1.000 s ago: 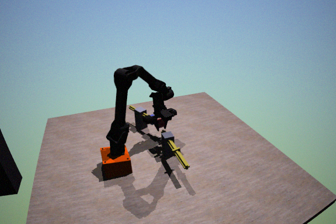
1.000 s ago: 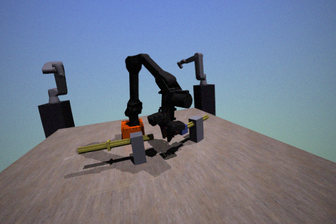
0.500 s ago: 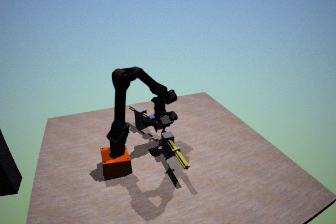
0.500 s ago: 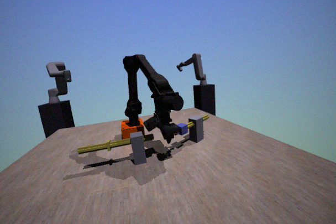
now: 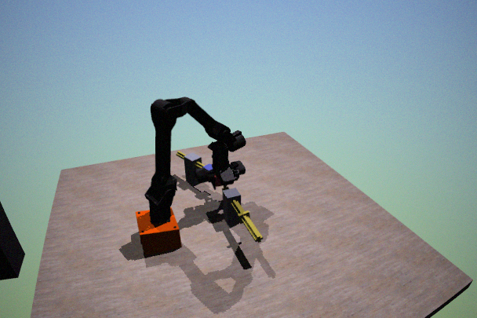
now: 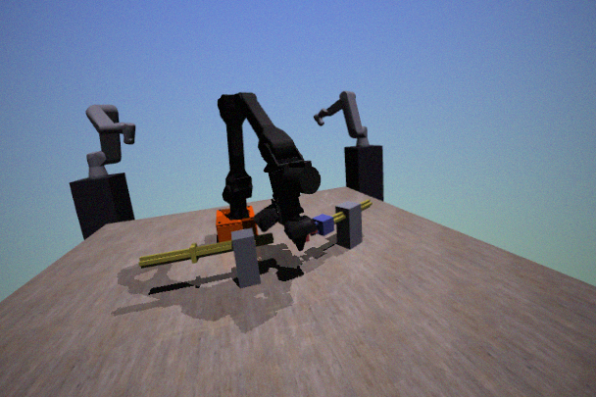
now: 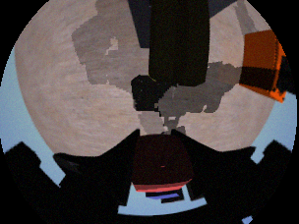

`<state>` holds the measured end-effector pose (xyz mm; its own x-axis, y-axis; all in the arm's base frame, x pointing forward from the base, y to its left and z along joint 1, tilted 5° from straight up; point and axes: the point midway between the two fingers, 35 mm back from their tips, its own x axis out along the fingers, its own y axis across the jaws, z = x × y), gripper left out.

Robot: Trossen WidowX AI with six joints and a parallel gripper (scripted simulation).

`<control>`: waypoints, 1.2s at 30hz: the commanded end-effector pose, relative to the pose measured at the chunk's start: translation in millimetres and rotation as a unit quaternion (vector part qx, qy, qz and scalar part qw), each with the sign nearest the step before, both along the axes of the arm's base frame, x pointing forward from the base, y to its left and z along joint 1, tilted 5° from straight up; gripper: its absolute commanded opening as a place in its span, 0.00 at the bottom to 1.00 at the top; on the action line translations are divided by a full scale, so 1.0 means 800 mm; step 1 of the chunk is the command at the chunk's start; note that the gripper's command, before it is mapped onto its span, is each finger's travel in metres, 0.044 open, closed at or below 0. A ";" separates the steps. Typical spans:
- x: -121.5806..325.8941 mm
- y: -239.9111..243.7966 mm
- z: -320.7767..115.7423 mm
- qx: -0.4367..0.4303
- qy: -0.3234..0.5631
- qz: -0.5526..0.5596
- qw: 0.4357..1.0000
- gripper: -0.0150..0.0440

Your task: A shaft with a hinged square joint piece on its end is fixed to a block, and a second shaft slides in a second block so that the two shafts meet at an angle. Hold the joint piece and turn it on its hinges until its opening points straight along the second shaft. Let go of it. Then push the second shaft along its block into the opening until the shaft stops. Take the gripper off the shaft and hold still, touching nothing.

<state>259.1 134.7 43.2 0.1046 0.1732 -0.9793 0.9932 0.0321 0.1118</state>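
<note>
The red joint piece [image 5: 216, 180] [image 6: 308, 238] [image 7: 162, 162] sits between the fingers of my gripper [image 7: 155, 132], which is shut on it. A blue hinge part [image 5: 208, 167] [image 6: 323, 224] [image 7: 164, 196] joins it to the fixed yellow shaft [image 5: 180, 154] [image 6: 367, 204] in the far grey block [image 5: 192, 169] [image 6: 349, 226]. The second yellow shaft [image 5: 253, 228] [image 6: 167, 259] [image 7: 179, 49] passes through the near grey block [image 5: 231, 207] [image 6: 246, 261]. In the wrist view its shaded end stands apart from the joint piece, slightly right of its middle. The opening's direction is hard to tell.
The arm's orange base [image 5: 161, 240] [image 6: 230, 231] [image 7: 261, 51] stands beside the two blocks. The second shaft has a raised yellow collar [image 5: 243, 213] [image 6: 194, 253] outside its block. Two grey arms on dark pedestals [image 6: 103, 202] [image 6: 364, 171] stand beyond the wooden table [image 5: 333, 235] [image 6: 392, 332].
</note>
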 end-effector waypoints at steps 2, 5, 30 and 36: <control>0.000 0.000 0.000 0.000 0.000 0.000 1.000 0.25; 0.000 0.000 0.000 0.000 0.000 0.000 1.000 0.25; 0.000 0.000 0.000 0.000 0.000 0.000 1.000 1.00; 0.000 0.000 0.000 0.000 0.000 0.000 1.000 1.00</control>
